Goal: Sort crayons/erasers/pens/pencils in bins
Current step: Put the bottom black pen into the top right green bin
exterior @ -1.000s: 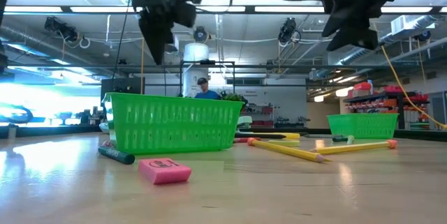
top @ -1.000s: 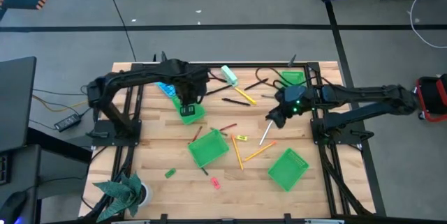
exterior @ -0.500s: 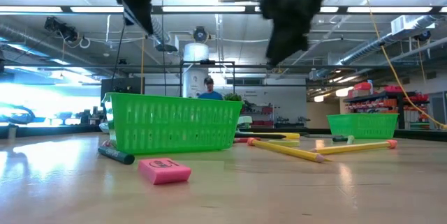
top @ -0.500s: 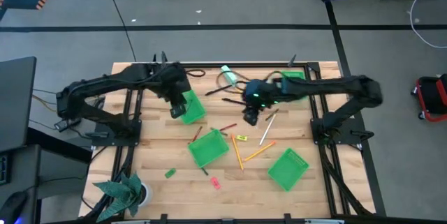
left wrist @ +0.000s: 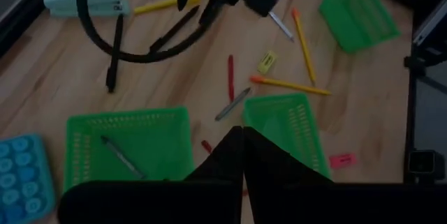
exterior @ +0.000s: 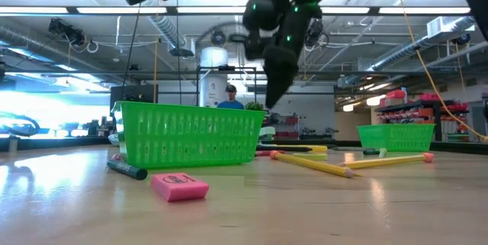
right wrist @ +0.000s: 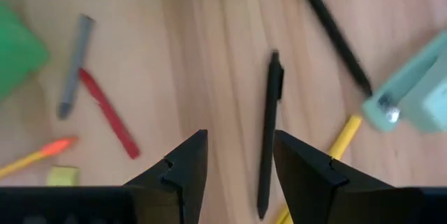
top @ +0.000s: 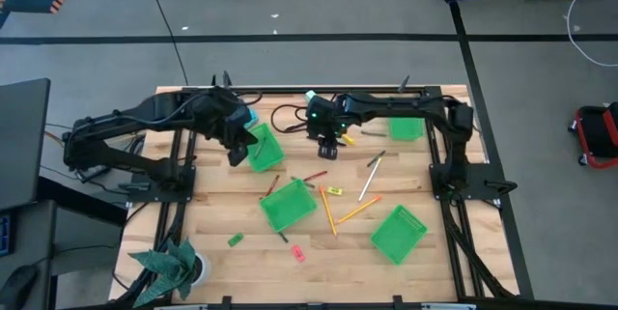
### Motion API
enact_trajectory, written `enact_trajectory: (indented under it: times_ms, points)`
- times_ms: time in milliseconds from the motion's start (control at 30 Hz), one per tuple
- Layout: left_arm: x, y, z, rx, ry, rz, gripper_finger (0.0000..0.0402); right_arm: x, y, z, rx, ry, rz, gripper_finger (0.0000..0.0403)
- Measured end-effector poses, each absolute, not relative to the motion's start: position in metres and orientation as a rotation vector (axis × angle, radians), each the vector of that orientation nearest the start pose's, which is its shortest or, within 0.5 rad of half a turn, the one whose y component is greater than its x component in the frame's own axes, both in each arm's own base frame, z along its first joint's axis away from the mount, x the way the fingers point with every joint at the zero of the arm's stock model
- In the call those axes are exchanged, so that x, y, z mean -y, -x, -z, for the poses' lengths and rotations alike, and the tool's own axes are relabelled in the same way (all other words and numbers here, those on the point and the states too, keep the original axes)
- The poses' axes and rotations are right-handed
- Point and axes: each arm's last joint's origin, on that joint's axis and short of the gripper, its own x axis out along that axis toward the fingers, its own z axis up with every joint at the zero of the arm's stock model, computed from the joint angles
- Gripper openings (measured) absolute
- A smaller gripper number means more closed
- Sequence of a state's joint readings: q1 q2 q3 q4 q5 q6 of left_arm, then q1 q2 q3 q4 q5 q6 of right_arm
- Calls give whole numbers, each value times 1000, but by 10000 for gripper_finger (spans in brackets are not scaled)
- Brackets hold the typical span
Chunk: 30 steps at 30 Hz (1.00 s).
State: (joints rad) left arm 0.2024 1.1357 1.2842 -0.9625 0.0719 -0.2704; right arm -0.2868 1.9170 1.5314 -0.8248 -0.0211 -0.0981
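Observation:
Four green bins [top: 288, 207] [top: 263, 148] [top: 398, 234] [top: 406, 128] stand on the wooden table. Pencils [top: 328, 211], crayons [right wrist: 108, 123] and erasers [top: 297, 252] lie flat between them. My right gripper [right wrist: 241, 140] hangs open over a black pen [right wrist: 269, 133] at the far middle, one finger on either side and above it. A second black pen [right wrist: 332, 32] lies farther off. My left gripper [left wrist: 242, 135] is shut and holds nothing. It is raised beside the far-left bin [left wrist: 129, 147], which has a dark pen lying in it.
A teal-and-white block [right wrist: 415, 91] lies by the far edge near my right gripper. A blue calculator [left wrist: 24, 175] sits beside the far-left bin. A plant [top: 174, 264] stands at the near left corner.
My right gripper has swept from the table's right side toward the far middle, sinking and rolling, and now stands over the black pen. My left gripper has risen from over the far-left bin and drawn back toward the table's left edge.

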Motion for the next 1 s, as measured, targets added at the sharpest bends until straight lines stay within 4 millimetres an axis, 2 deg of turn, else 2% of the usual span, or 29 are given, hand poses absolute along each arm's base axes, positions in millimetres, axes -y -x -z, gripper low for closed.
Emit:
enact_trajectory:
  times_ms: [300, 567, 800, 1000]
  points:
    - [-38, -196, -377, -719, 379, -236, 24, 119, -377, -190, -1369, -111, 132, 168]
    - [-37, -192, -379, -710, 389, -239, 12, 143, -372, -169, -1424, -163, 175, 168]
    - [-38, -192, -379, -711, 389, -240, 24, 158, -370, -166, -1399, -201, 226, 168]
    - [-38, -192, -379, -708, 403, -256, 12, 145, -379, -167, -1369, -167, 182, 161]
